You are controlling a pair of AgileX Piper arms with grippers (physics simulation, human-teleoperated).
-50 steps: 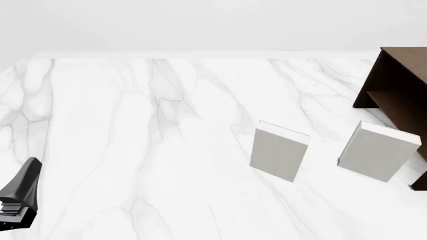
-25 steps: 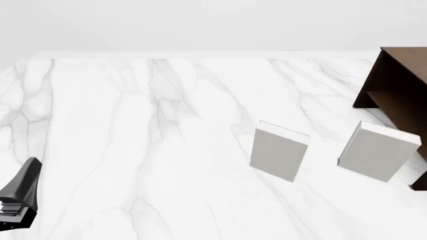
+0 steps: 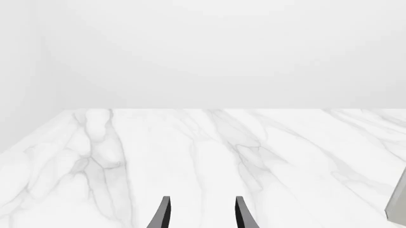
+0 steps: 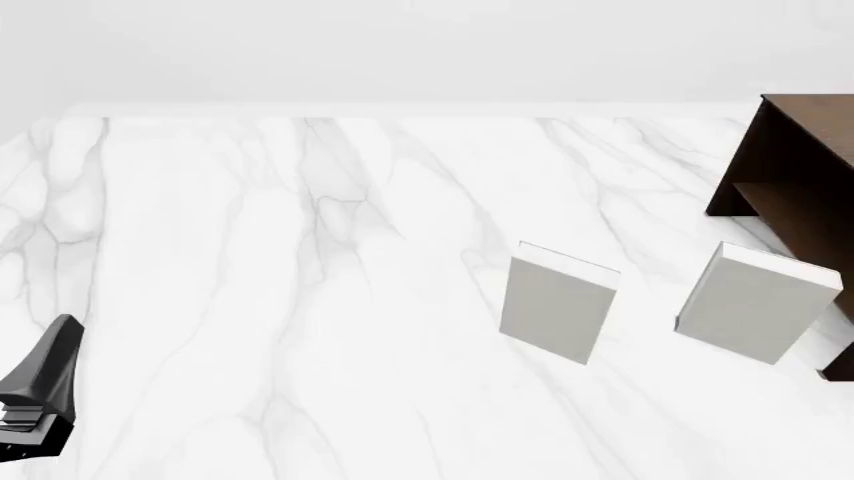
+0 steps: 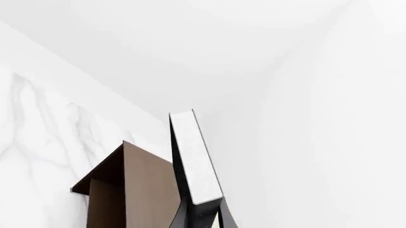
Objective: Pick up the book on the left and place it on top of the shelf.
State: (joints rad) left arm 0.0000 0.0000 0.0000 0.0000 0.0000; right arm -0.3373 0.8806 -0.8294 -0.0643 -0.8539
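Observation:
In the right wrist view, my right gripper (image 5: 206, 216) is shut on the book (image 5: 192, 156), a thin black-covered book with white page edges, standing up between the fingers (image 5: 188, 214). The dark brown shelf (image 5: 130, 187) lies beyond it, its flat top and open side showing. The book and the right gripper are out of the front view, where only the shelf (image 4: 801, 170) shows, at the right edge. My left gripper (image 4: 40, 385) is low at the near left of the table, open and empty, its fingertips (image 3: 165, 211) apart over bare marble.
Two pale grey-white books stand on the marble table (image 4: 267, 280): one right of centre (image 4: 558, 302) and one close to the shelf (image 4: 754, 302). The edge of a grey book (image 3: 398, 204) shows in the left wrist view.

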